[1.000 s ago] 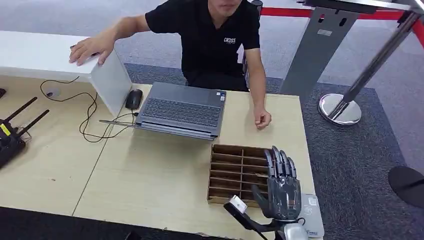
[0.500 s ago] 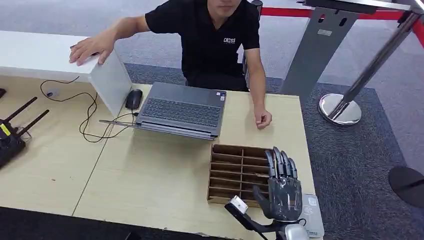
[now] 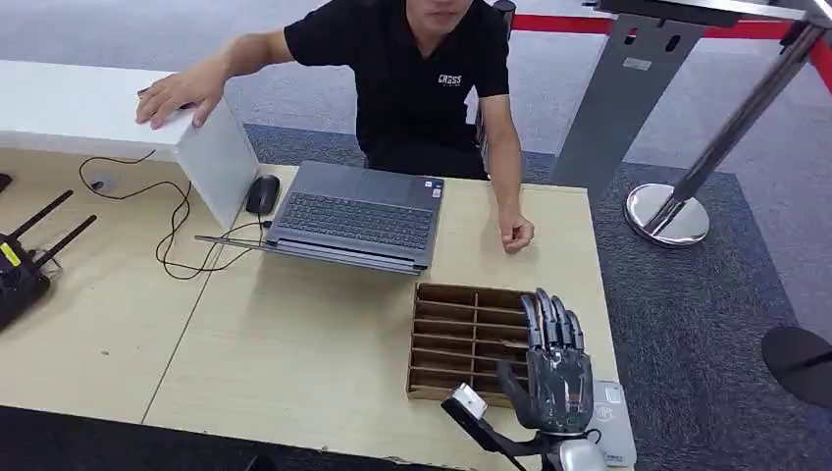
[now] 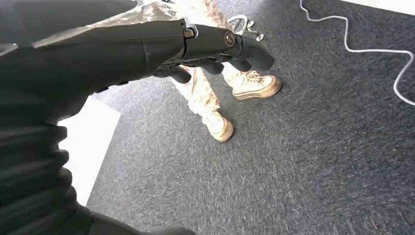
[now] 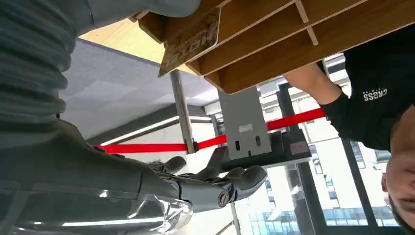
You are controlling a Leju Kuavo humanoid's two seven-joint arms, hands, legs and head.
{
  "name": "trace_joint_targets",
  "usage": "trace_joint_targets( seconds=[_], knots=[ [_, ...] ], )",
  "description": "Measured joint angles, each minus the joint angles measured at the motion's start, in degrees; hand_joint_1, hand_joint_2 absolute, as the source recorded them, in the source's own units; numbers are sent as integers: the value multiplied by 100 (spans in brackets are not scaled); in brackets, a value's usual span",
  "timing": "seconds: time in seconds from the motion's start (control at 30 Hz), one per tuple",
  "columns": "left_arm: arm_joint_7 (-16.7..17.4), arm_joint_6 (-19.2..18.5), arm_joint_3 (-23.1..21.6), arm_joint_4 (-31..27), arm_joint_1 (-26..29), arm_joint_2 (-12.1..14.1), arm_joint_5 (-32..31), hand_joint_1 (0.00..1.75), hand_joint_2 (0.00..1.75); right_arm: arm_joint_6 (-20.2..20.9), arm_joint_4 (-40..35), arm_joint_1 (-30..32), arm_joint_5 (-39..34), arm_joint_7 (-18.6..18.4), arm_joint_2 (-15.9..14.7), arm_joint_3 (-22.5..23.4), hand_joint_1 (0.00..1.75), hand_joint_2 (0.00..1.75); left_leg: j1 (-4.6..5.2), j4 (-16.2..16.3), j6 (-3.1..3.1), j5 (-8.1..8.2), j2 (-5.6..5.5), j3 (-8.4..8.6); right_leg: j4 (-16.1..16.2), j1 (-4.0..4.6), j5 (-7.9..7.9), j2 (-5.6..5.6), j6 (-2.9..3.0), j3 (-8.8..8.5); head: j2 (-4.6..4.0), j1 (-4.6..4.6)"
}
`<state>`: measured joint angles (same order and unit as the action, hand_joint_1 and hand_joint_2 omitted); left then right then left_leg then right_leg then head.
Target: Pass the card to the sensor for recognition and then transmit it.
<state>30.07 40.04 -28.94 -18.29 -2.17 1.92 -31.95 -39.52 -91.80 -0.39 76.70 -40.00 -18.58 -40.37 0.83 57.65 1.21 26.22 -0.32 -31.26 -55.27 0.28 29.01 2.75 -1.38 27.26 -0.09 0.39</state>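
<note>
Card (image 5: 191, 41) stands edge-up in a slot of the wooden rack (image 3: 461, 334), lower centre-right of head view, probably so its free edge can be pinched. Right robot hand (image 3: 554, 368) hovers over the rack's right end, fingers straight and apart, holding nothing. Sensor (image 3: 613, 422) lies just beside it, lower right on the surface (image 3: 294, 343). Left robot hand (image 4: 215, 46) hangs over the carpet, loosely bent, empty.
</note>
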Motion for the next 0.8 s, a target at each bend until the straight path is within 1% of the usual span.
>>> trace_joint_targets(
  seconds=[0.2, 0.27, 0.37, 0.4, 0.43, 0.5, 0.77, 0.8],
  knots=[
    [0, 0, 2, 0, 0, 0, -2, 0, 175, 0, 13, -2, -7, 0, 0, 0, 17, 175, 0, 0, 0, 0, 0, 0, 0, 0, 0, 0, 0, 0, 0, 0],
    [0, 0, 2, 0, 0, 0, -2, 0, 175, -2, 26, -2, -7, 0, -2, 0, 23, 175, 0, 0, 0, 0, 0, 0, 0, 0, 0, 0, 0, 0, 0, 0],
    [0, 0, 2, 0, 0, 0, -2, 0, 175, -4, 46, -2, -13, 0, 0, 0, 21, 175, 0, 0, 0, 0, 0, -1, 0, 0, 0, 0, 0, 0, 0, 0],
    [-2, 0, 2, 0, 0, 0, -2, 0, 175, -4, 48, -3, -33, 0, 0, 0, 17, 175, 0, 0, 0, 0, 0, -1, 0, 0, 0, 0, 0, 0, 0, 0],
    [-9, 0, 2, 0, 0, 0, -4, 0, 175, -4, 50, -5, -52, 0, 0, 0, 17, 175, 0, 0, 0, 0, 0, -1, 0, 0, 0, 0, 0, 0, 0, 0],
    [-24, 0, 4, 0, -1, 0, -7, 0, 175, -7, 59, -26, -83, 0, 0, -7, 23, 175, 0, 0, 0, 0, 0, 0, 0, 0, 0, 0, 0, -1, 0, -2],
    [-41, 0, 2, 0, -1, 0, -11, 0, 175, -7, 107, -124, -170, 0, 26, -15, 23, 175, 0, 0, 0, 0, 0, 0, 0, 0, 0, 0, 0, -1, 0, 0],
    [-44, 0, 4, 0, -1, 0, -15, 0, 175, -7, 107, -131, -175, 0, 28, -15, 30, 175, 0, 0, 0, 0, 0, 0, 0, 0, 0, 0, 0, -1, 0, 0]
  ],
)
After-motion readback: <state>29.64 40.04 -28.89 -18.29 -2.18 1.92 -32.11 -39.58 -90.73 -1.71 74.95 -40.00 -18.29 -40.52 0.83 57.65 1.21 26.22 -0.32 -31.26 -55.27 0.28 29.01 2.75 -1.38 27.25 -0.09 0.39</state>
